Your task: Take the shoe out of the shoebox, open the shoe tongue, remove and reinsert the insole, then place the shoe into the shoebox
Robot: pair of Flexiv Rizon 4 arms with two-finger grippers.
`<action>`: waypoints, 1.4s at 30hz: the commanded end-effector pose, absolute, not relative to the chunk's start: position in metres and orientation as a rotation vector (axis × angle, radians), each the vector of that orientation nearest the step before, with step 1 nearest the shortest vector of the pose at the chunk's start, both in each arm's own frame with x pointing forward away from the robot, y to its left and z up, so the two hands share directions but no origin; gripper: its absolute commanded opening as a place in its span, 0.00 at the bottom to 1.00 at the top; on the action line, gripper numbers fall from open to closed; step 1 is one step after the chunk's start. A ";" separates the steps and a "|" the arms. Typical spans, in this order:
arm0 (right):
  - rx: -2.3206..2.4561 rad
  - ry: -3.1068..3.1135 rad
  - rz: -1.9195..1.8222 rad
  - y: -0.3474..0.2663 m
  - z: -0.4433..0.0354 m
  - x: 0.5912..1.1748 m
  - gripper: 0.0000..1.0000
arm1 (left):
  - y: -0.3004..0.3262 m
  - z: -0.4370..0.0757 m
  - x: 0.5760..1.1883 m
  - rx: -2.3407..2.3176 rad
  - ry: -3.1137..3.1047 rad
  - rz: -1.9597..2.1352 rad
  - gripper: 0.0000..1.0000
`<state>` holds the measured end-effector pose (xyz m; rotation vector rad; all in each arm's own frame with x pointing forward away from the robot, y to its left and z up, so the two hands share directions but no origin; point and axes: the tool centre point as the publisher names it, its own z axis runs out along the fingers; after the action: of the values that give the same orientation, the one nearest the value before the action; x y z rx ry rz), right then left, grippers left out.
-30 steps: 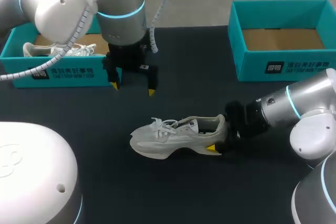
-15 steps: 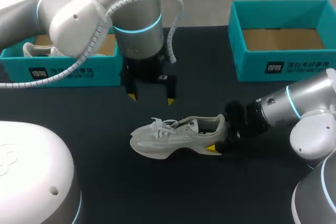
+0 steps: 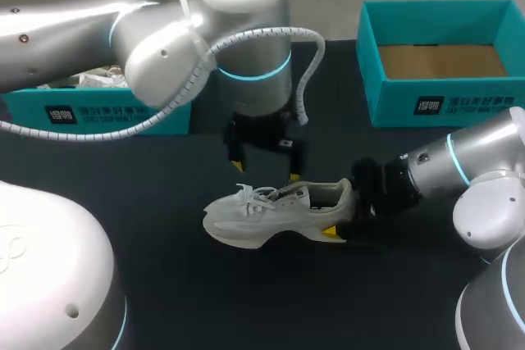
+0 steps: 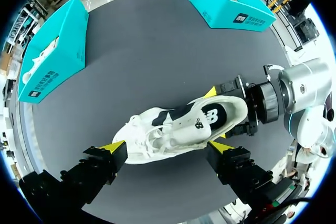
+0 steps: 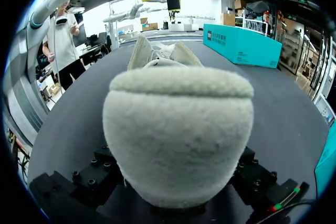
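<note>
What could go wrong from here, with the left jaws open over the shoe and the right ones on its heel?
1. The left jaws stand open above the shoe, close to its loose laces; they might snag a loop rather than the tongue.
2. The right jaws clamp only the heel; a push near the toe could twist the shoe in that hold.

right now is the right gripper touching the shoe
Touching. The head view shows the right gripper closed around the heel of the shoe, with one yellow fingertip flat against its side.
</note>
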<state>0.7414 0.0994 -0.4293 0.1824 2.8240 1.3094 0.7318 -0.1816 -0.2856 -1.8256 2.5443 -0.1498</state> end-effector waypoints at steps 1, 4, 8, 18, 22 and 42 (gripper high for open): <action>0.184 2.823 1.306 0.101 -0.432 0.741 0.00 | -0.208 -0.299 0.735 -1.815 2.536 -0.123 1.00; 0.184 2.823 1.306 0.101 -0.432 0.741 0.00 | -0.216 -0.308 0.736 -1.829 2.533 -0.124 1.00; 0.184 2.823 1.306 0.101 -0.432 0.741 0.00 | -0.225 -0.315 0.736 -1.842 2.521 -0.136 1.00; 0.184 2.823 1.306 0.101 -0.432 0.741 0.00 | -0.233 -0.337 0.741 -1.860 2.499 -0.107 1.00; 0.184 2.823 1.306 0.101 -0.432 0.741 0.00 | -0.237 -0.343 0.742 -1.861 2.502 -0.081 1.00; 0.184 2.823 1.306 0.101 -0.432 0.741 0.00 | -0.207 -0.356 0.741 -1.953 2.336 0.055 1.00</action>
<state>0.7414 0.0995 -0.4292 0.1823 2.8239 1.3094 0.7430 -0.2131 -0.3607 -1.9424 2.3487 0.0612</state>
